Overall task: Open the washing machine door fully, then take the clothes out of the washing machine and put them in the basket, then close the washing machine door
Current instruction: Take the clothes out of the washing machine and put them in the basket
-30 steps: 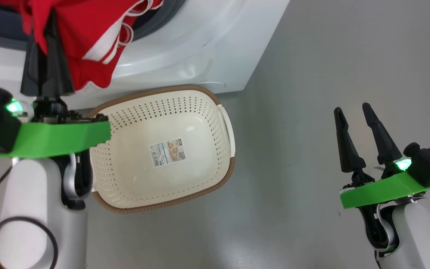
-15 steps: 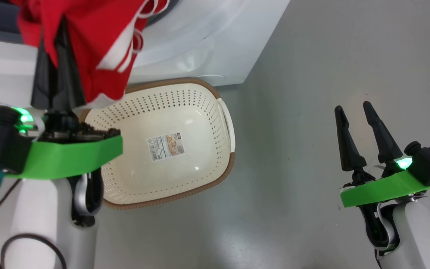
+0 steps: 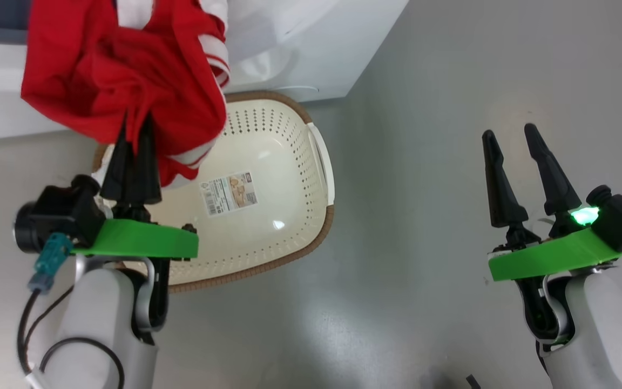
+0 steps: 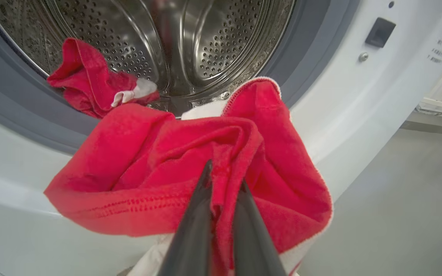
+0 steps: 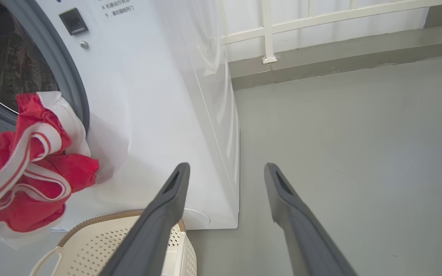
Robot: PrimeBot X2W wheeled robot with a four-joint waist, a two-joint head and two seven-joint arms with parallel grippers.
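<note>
My left gripper (image 3: 134, 127) is shut on a bundle of bright red clothes (image 3: 127, 75) with white stripes, held in the air over the left end of the cream basket (image 3: 268, 162). In the left wrist view the fingers (image 4: 223, 184) pinch a fold of the red clothes (image 4: 190, 168). A second red piece (image 4: 90, 80) hangs over the grey rubber ring of the washing machine (image 4: 340, 96), in front of the steel drum. My right gripper (image 3: 511, 135) stands open over bare floor, right of the basket. The washing machine door is out of view.
The white washing machine (image 3: 300, 48) stands just behind the basket, its side face (image 5: 190, 96) showing in the right wrist view. Grey floor (image 3: 424, 216) spreads to the right. A white railing (image 5: 320, 19) and a low kerb run along the far side.
My left gripper has pulled the red clothes back out of the drum and down toward the basket. The head camera has shifted a little. The right gripper has stayed open in place.
</note>
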